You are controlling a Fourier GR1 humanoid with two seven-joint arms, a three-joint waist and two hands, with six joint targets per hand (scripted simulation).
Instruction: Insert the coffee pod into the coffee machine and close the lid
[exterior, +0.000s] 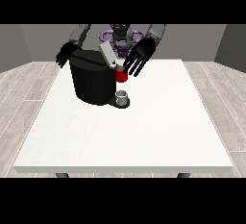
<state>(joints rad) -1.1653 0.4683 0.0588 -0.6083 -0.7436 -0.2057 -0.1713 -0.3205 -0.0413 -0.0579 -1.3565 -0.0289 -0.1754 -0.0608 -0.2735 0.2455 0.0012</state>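
The black coffee machine (91,81) stands on the far left part of the white table (144,131). Its grey lid (106,53) is tilted up. A red thing at the machine (121,76) shows just below the lid. The hand at the view's right (140,55) hovers beside the lid and over the red thing, with straight fingers pointing down and nothing in them. The hand at the view's left (65,55) hangs behind the machine's far corner with relaxed fingers, holding nothing. A small grey thing (123,95) sits on the machine's base; I cannot tell it for the pod.
The table's near edge (125,169) runs across the front. Wooden floor surrounds the table. A purple ring-shaped thing (106,36) shows behind the robot's body.
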